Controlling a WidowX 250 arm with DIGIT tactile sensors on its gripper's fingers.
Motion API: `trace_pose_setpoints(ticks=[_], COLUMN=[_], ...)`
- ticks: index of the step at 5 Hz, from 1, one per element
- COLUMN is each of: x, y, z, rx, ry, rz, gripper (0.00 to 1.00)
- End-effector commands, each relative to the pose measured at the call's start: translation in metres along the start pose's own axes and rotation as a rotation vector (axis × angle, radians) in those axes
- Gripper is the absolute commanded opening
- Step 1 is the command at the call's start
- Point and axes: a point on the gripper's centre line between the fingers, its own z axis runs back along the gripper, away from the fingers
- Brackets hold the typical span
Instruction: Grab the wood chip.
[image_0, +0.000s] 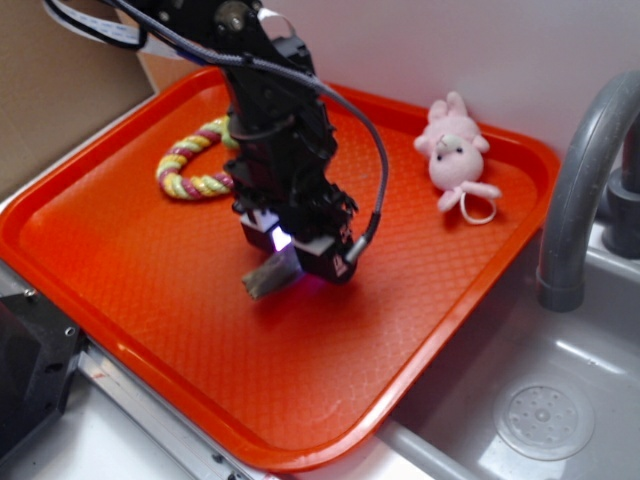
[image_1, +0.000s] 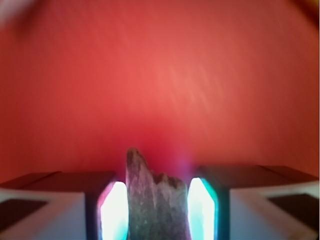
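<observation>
Orange textured plastic tray (image_0: 150, 300) beside grey sink; black gripper (image_0: 297, 252) clamped on grey-brown jagged-ended wood chip (image_1: 155, 200), mid-tray.

no legible txt, labels, brands or nos. anywhere

The black arm (image_0: 270, 110) reaches down from eleven o'clock, wrist nearly vertical. Its gripper (image_0: 290, 258) points downward, its two glowing pads (image_1: 114, 210) closed against either side of the wood chip (image_1: 155, 200), clamping it.
</observation>
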Motion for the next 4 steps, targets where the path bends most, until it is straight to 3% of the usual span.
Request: trace_pose_setpoints(ticks=[1, 2, 3, 4], x=[0.016, 0.003, -0.012, -0.023], y=[0.028, 0.047, 0.06, 0.066], z=[0.104, 0.143, 0.171, 0.182], rx=[-0.087, -0.078, -0.038, -0.086], ry=[-0.014, 0.002, -0.052, -0.16], rz=[-0.152, -0.213, -0.165, -0.193], gripper=[0.0, 0.0, 0.0, 0.0])
